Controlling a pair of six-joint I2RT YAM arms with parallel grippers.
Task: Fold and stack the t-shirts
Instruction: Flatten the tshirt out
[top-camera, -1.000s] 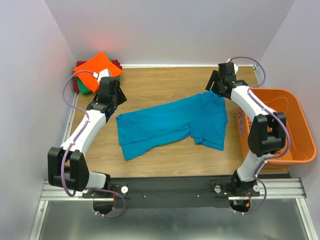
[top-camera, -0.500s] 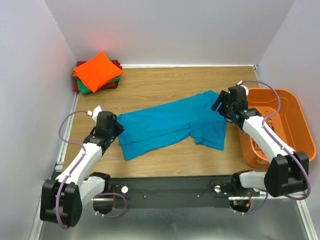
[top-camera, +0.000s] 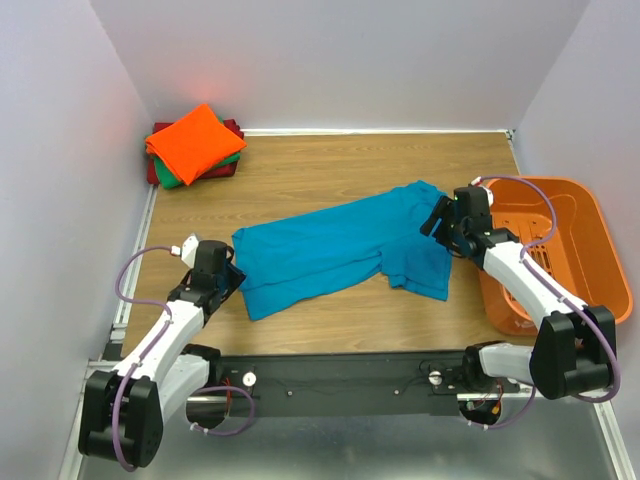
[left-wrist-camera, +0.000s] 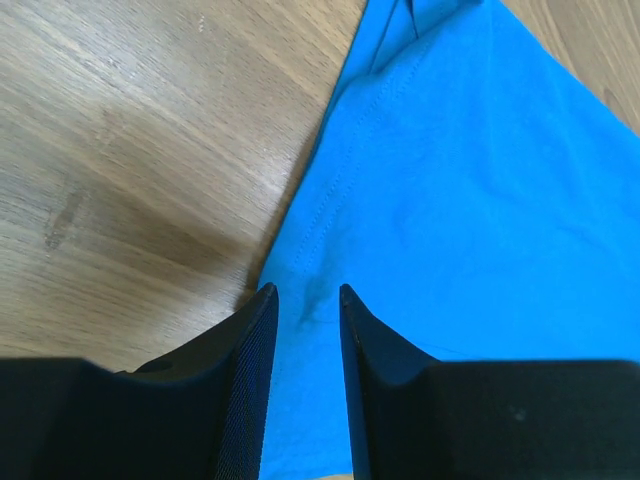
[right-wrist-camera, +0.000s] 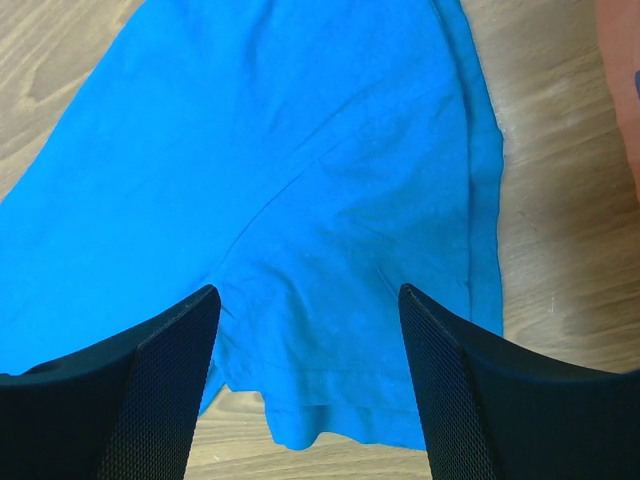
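The teal-blue t-shirt (top-camera: 330, 250) lies spread out and crumpled on the wooden table (top-camera: 330, 170). My left gripper (top-camera: 232, 276) is low at its left edge. In the left wrist view its jaws (left-wrist-camera: 305, 292) are only a narrow gap apart, straddling the hem of the shirt (left-wrist-camera: 450, 200), with a small pucker at the tips. My right gripper (top-camera: 440, 224) hovers wide open over the shirt's right part; the right wrist view shows the gripper (right-wrist-camera: 308, 290) above a sleeve (right-wrist-camera: 350, 200). The orange shirt (top-camera: 195, 138) tops a folded stack with green (top-camera: 176, 180) and dark red (top-camera: 232, 130) ones at the far left corner.
An orange plastic basket (top-camera: 545, 184) stands at the table's right edge, close beside the right arm. Walls close in the table on the left, back and right. Bare wood shows beyond and in front of the shirt.
My left arm has come away from the folded stack down to the teal shirt's left edge. My right arm has drawn back from the far right to the shirt's right part. The shirt has barely moved.
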